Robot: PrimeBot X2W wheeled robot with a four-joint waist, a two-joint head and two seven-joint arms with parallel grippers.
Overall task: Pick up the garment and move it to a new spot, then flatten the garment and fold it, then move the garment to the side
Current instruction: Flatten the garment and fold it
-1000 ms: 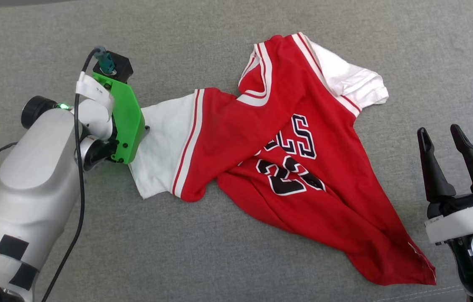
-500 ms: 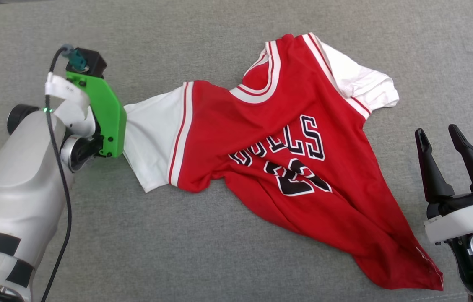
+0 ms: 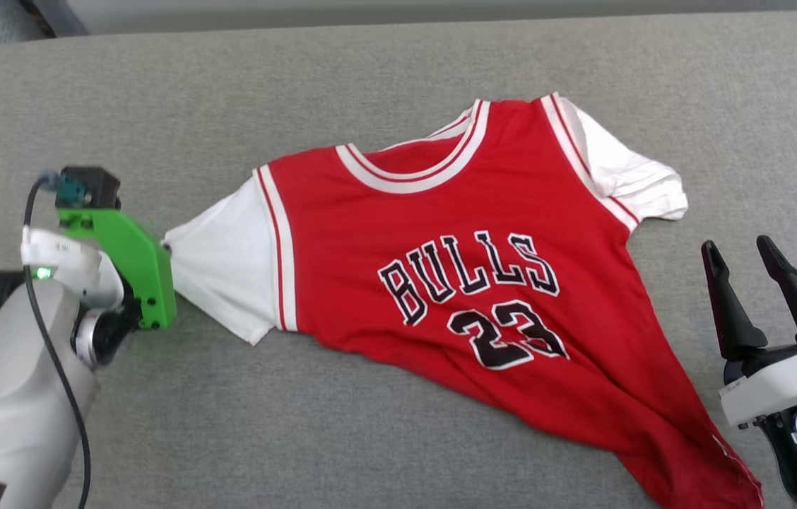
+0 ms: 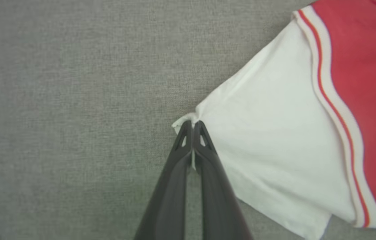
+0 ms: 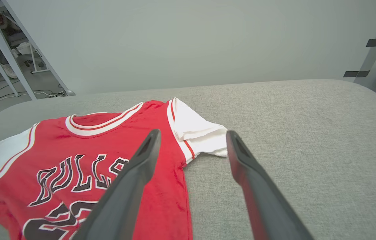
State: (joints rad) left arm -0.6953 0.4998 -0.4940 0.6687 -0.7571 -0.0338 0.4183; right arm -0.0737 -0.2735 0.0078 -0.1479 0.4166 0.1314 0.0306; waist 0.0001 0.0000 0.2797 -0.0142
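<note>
L gripper [image 4: 193,124] clamped on shirt [image 3: 441,233] sleeve; R gripper [image 3: 739,247] spread, empty.
Shirt lay front-up on grey surface [image 3: 229,424], lettering & no. 23 showing, hem narrowing toward lower right of head view. L gripper's closed tips pinched the corner of the white sleeve [image 4: 268,143], fabric puckered at the tips. R gripper sat near shirt's right side, not touching.
</note>
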